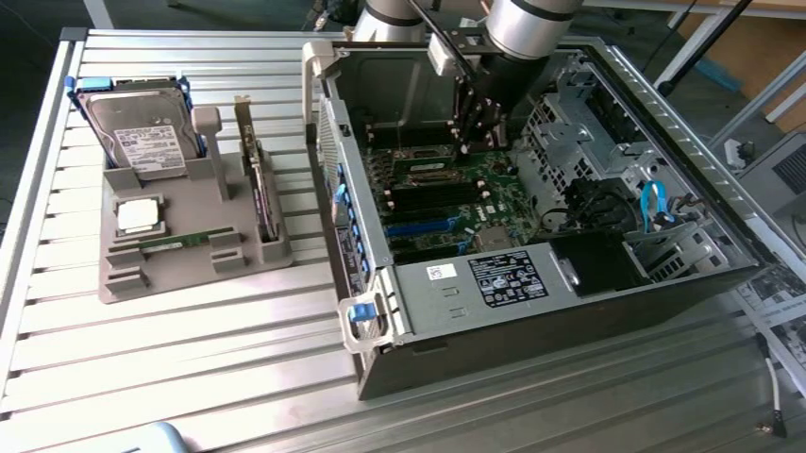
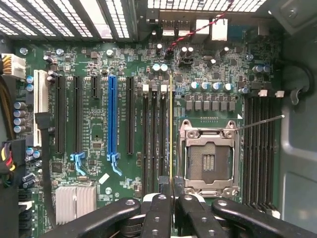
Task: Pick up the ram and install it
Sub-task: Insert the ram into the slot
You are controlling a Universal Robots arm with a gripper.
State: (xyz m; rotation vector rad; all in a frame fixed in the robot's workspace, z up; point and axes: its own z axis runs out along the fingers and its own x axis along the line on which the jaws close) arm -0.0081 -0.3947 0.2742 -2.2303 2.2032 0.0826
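Claw point(image 2: 171, 192) points down, gripping ram point(image 2: 171, 124) over motherboard point(image 2: 99, 64).

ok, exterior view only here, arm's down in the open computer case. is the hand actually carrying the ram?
Observer: Yes. On the wrist view the hand is shut on the long thin ram circuit-board stick, seen edge-on.
Operator: over a slot?
Observer: It runs along the black memory slots beside the empty silver processor socket; seated or not, I cannot tell.
Operator: other bank?
Observer: The black slots past the socket look empty.
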